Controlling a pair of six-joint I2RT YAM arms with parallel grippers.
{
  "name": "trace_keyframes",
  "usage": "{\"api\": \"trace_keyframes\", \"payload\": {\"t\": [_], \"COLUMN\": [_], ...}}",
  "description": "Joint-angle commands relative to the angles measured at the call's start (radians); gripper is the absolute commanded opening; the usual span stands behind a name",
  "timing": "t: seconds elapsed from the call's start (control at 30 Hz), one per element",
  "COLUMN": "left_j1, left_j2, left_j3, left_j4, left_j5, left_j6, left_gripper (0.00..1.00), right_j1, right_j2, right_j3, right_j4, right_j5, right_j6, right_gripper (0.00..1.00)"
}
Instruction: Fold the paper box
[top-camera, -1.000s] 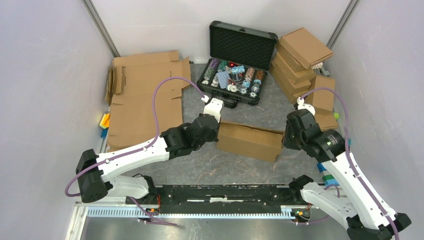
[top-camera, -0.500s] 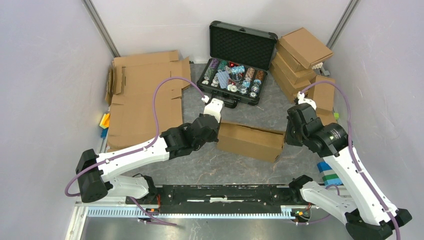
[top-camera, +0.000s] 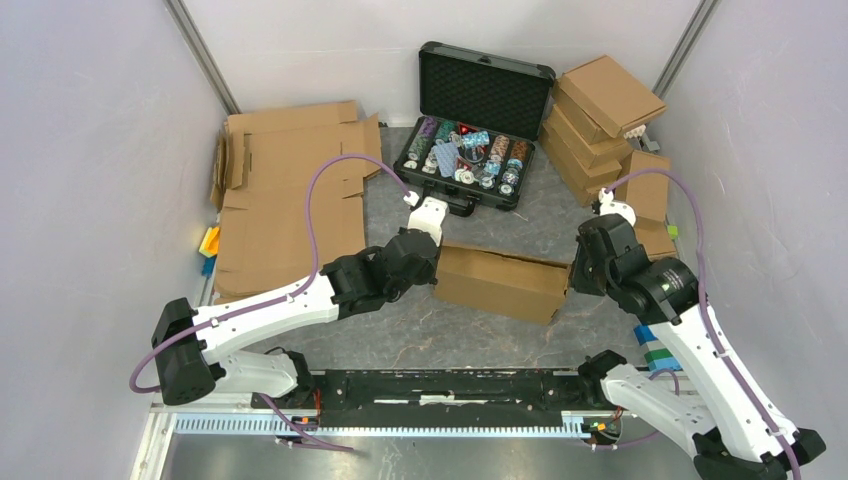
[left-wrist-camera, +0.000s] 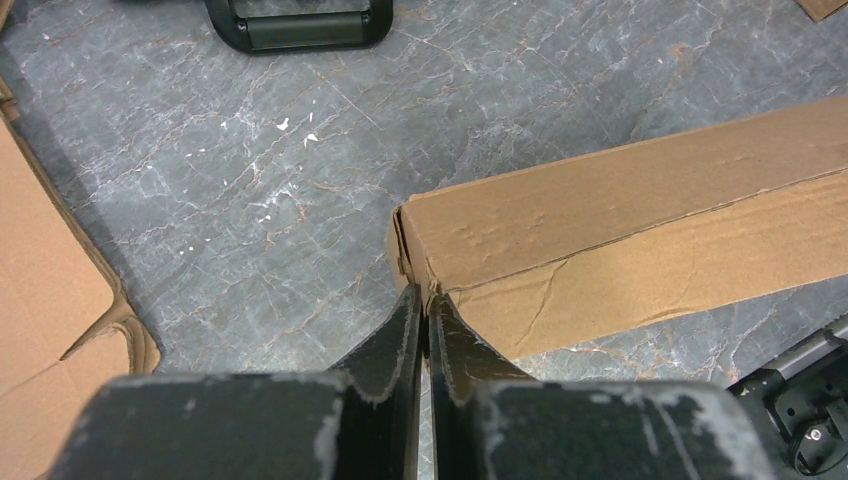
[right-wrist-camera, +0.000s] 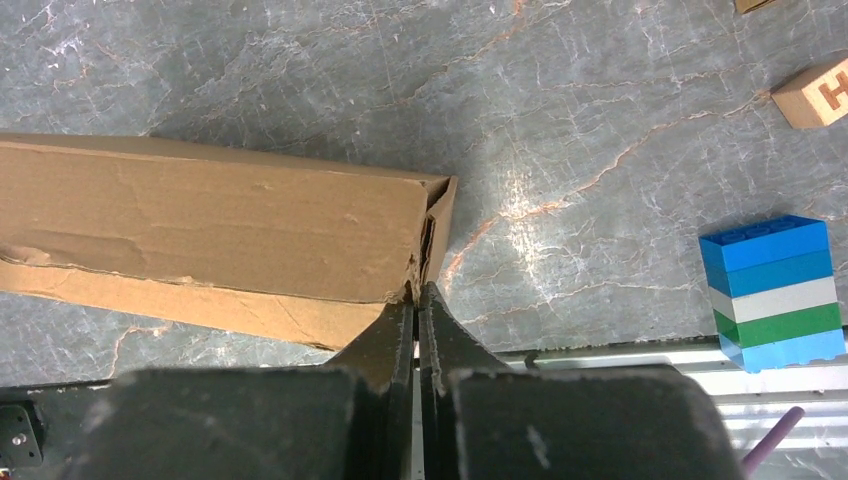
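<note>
Both sets of jaws are together, your left gripper (left-wrist-camera: 422, 300) and right gripper (right-wrist-camera: 417, 292) each tipped against an end corner of the long plain brown corrugated cardboard box (top-camera: 500, 283) lying between them, so press inward evenly or an end wall may buckle.

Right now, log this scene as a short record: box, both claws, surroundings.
paper box: folded up, lying flat
left claw: shut, tips at the box's left end corner
right claw: shut, tips at the box's right end corner
pinching cardboard: cannot tell
behind: open black case, flat cardboard far left, folded boxes far right
</note>
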Motion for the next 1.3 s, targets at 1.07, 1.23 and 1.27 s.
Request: {"api": "trace_keyframes", "payload": {"t": [1.07, 1.23, 1.27], "left_j1": [-0.017, -0.021, -0.021], "left_j2": [-0.004, -0.005, -0.006], "left_j3": [0.021, 0.019, 0.017], "left_j4": [-0.063, -0.061, -0.061], "left_j5": [-0.016, -0.020, -0.021], "left_j6": [-0.018, -0.024, -0.024], "left_gripper": [0.09, 0.09, 0.09], "right_j1": [0.000, 0.004, 0.007], "right_j2": [0.052, 0.041, 0.037], "right_j3": [-0.024, -0.077, -0.083], "right_j4": [-0.065, -0.062, -0.056], "right_j5": [0.002, -0.012, -0.014], "right_j6": [-0.007, 0.014, 0.015], "right_gripper": [0.00, 0.00, 0.00]}}
